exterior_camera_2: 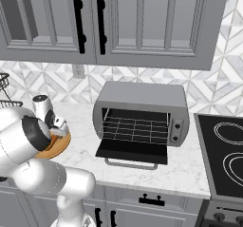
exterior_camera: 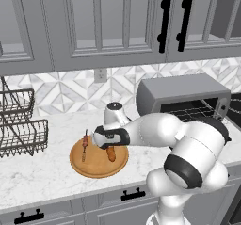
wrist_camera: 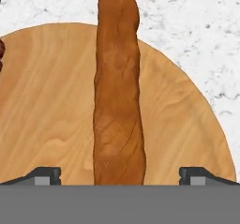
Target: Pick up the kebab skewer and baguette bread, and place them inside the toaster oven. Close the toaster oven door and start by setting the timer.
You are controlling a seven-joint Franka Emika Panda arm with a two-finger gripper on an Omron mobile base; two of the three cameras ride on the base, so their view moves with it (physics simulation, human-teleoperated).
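Note:
The baguette bread, an orange-brown loaf, lies on a round wooden board. My gripper hangs open right over its middle, one fingertip on each side and apart from the crust. In the left base view the hand hovers over the baguette, and the kebab skewer lies on the board's left part. The toaster oven stands to the right with its door folded down and its wire rack bare. Its knob panel is on its right.
A wire dish rack stands at the counter's left. A black stovetop lies to the right of the oven. Grey wall cabinets hang overhead. Bare marble counter lies in front of the oven door.

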